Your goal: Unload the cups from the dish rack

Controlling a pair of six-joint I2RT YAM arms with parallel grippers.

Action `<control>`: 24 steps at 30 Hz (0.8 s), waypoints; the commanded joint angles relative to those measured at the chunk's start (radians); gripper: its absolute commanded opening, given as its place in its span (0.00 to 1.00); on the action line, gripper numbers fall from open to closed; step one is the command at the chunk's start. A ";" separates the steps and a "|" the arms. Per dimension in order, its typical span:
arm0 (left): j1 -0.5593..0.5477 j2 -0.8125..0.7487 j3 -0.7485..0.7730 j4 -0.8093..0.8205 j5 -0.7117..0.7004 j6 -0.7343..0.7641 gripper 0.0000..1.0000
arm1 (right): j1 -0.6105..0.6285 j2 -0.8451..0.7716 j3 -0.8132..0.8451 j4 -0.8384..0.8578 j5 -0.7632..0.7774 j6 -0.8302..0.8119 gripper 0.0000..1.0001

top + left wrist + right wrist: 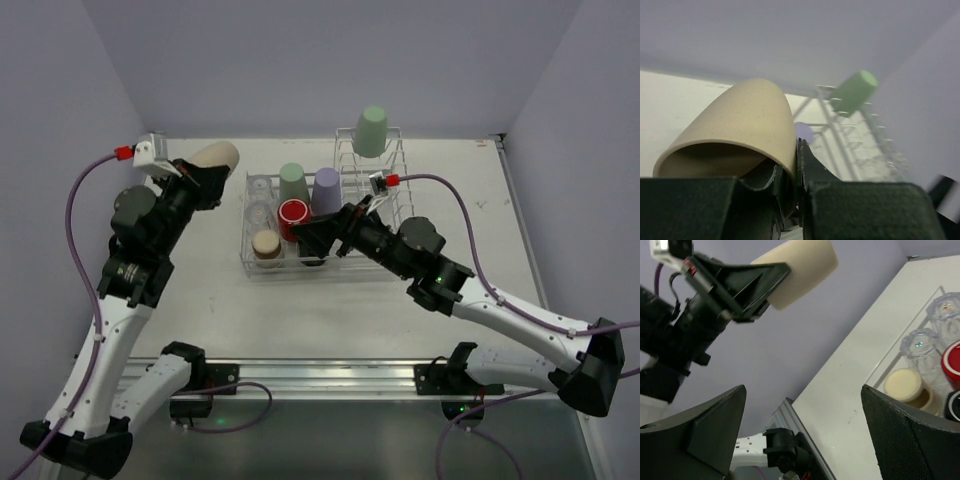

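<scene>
My left gripper (203,176) is shut on the rim of a beige tumbler (216,157), held in the air left of the white dish rack (246,236); the tumbler's wall sits between the jaws in the left wrist view (740,127). The rack's basket holds two clear glasses (260,188), a small tan cup (266,244), a red mug (293,213), a pale green tumbler (293,180) and a lavender tumbler (326,189). Another green tumbler (371,131) sits upturned on the tall dividers. My right gripper (312,240) is open and empty over the basket's front right, above a black mug (954,405).
The rack's tall divider section (396,190) stands at the back right of the basket. Bare table (200,290) lies left of and in front of the rack. The metal rail (320,375) with the arm bases runs along the near edge.
</scene>
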 commanded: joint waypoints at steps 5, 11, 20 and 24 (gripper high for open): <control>0.090 0.331 0.326 -0.440 -0.445 0.318 0.00 | 0.003 -0.167 0.002 -0.316 0.061 -0.235 0.99; 0.232 0.599 0.464 -0.582 -0.390 0.359 0.00 | 0.003 -0.223 0.026 -0.499 0.074 -0.295 0.99; 0.320 0.912 0.506 -0.583 -0.306 0.357 0.00 | 0.005 -0.283 -0.007 -0.570 0.036 -0.321 0.99; 0.345 1.018 0.546 -0.579 -0.278 0.347 0.00 | 0.008 -0.300 -0.023 -0.558 0.036 -0.309 0.99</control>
